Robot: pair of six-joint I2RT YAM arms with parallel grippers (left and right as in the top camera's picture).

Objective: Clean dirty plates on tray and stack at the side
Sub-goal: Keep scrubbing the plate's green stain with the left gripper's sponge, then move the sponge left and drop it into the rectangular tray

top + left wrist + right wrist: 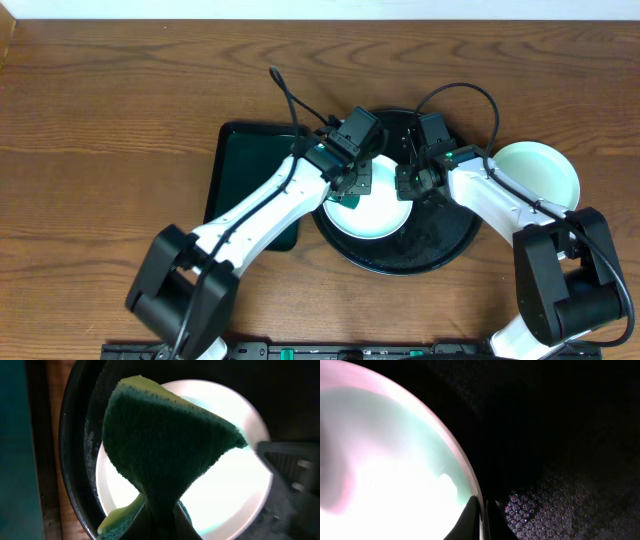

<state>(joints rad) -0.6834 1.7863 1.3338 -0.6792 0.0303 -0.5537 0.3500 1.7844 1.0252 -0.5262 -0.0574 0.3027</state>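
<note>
Worktop [100,120]: brown wood grain, spanning the whole overhead view. A pale strip runs along its far edge.

Round black tray [440,250]: glossy with a raised rim, at centre-right of the worktop. Its floor shows a fine speckled texture in the right wrist view.

Rectangular dark tray [245,165]: just left of the round tray, partly under the left arm.

Centre plate [380,220]: pale and round, lying inside the round black tray towards its left half, with the arms apart over its left and right sides.

Side plate [540,170]: pale mint, off the tray, on the worktop just beside the tray's right rim. It is clear of both arms' fingers.

Sponge [160,445]: dark green scouring face with a yellow-green backing. It is folded into a fan above the centre plate.

Left fingers [150,530]: clenched on the narrow lower end of the sponge, over the left part of the centre plate. I cannot tell whether the sponge touches the plate.

Right fingers [470,522]: pinched together on the centre plate's rim at its right edge, with the tray floor just beyond them.
</note>
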